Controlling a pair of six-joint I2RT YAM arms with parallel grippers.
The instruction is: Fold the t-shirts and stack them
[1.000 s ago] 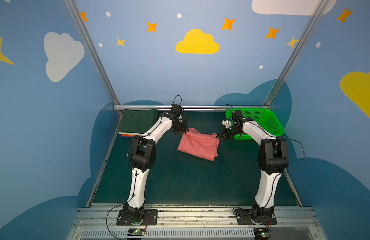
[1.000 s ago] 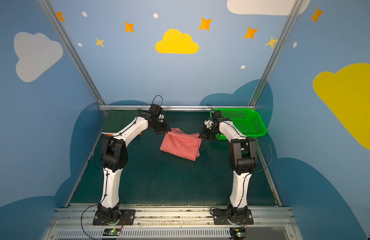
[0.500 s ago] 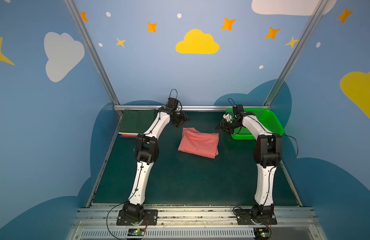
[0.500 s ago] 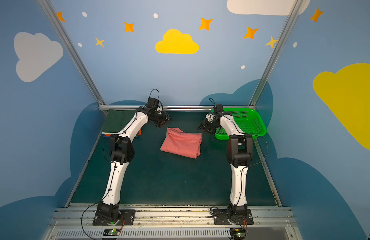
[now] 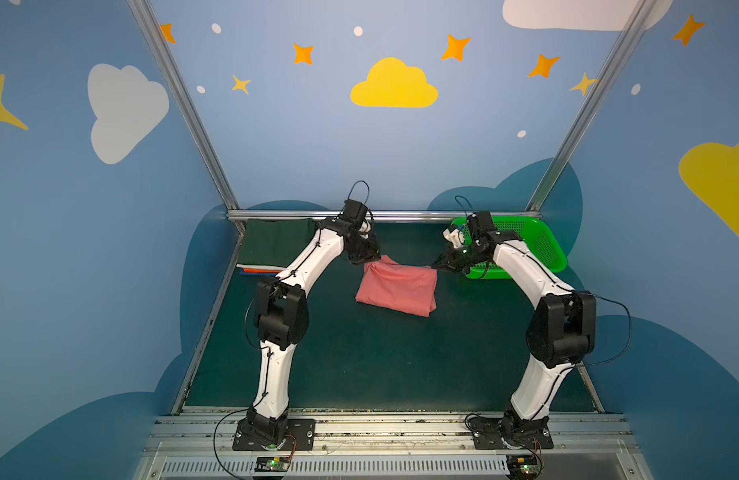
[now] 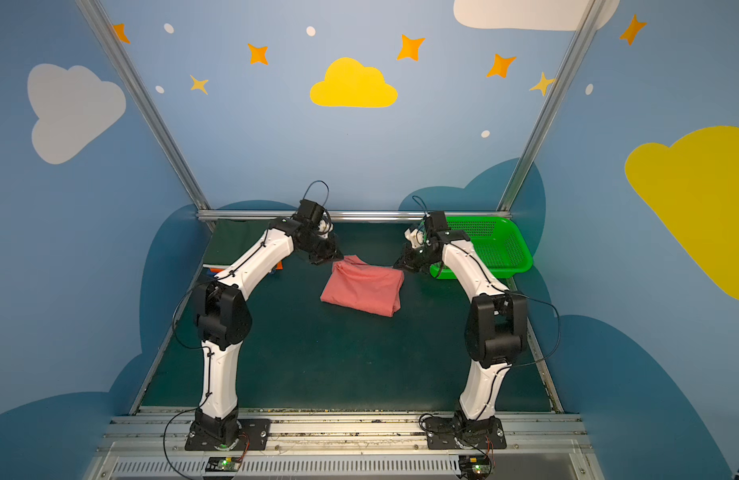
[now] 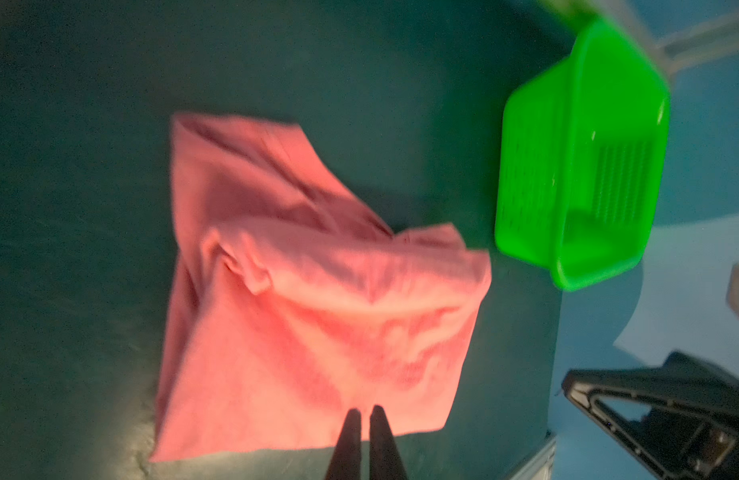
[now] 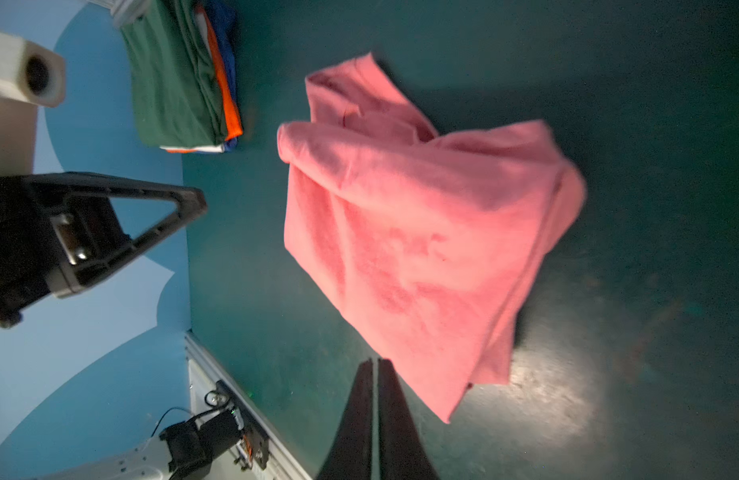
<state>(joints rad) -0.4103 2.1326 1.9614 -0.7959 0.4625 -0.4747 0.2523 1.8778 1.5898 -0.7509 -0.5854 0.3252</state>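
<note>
Dark green table mat [image 5: 359, 365], with blue walls, clouds and stars all around. In the middle of the mat, one pink t-shirt [image 5: 397, 286], partly folded, long side going left to right.

Up in the air above it, left gripper [image 5: 365, 259], fingers squeezed together. Also up in the air above it, right gripper [image 5: 436, 265], fingers squeezed together too. Tips above the cloth in both wrist views; not pinching cloth.

Whole shirt below both grippers, so probably calls for pulling the far edge over toward the near edge, both ends together.

Far left, one stack [image 8: 172, 83] of folded t-shirts, four colours showing: dark green on top, with white, orange and blue peeking out below. Closer to the left arm than the right.

Far right, one green basket [image 5: 542, 245]. Two arms, two grippers.
</note>
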